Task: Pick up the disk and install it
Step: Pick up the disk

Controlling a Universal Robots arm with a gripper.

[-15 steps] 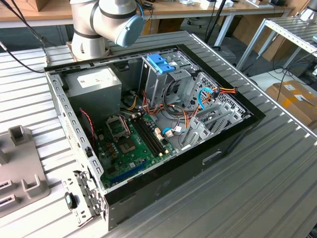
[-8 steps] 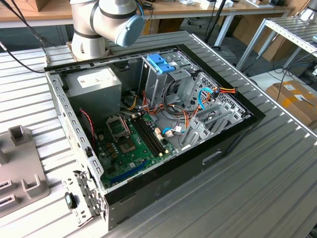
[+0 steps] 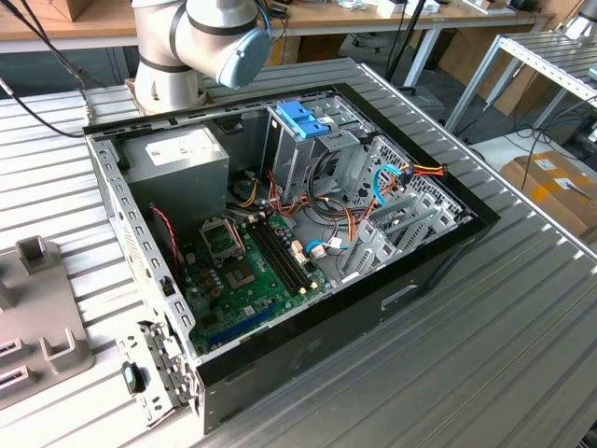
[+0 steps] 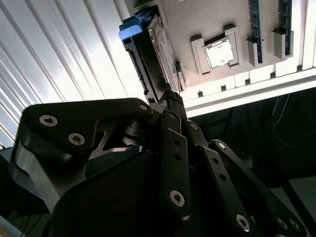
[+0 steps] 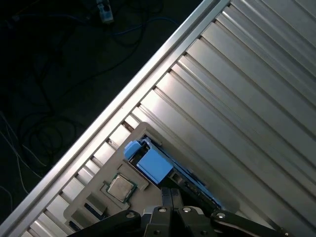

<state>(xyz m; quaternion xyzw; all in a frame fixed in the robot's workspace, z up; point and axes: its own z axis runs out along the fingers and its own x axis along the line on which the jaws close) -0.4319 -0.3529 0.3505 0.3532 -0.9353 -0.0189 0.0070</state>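
task thing: the disk stands on edge in a slot of a grey holder tray, its light-blue rail end turned away from the arm; in the second wrist view the disk shows its dark side face.
pincer: the gripper sits just beside the near end of the disk; its two tips lie together with no more than a slit between them and nothing visibly pinched. in the second wrist view the gripper meets the disk's end, though contact cannot be confirmed.
progress: early, by my reading. the disk is in its tray slot, not lifted – pick-up and install are both not yet done.
target area: the computer case lies open on the ribbed table, well apart from the tray's disk slot; the metal drive cage carries a blue bracket on top.
tray neighbours: a processor chip lies flat in a pocket near the disk; two long strips, probably memory sticks, stand further along.
inside the case: grey power supply, green motherboard, and loose cables – orange, black and blue – beside the cage.
in the way: those cables crowd the cage side, a likely snag. the tray sits near the table edge.
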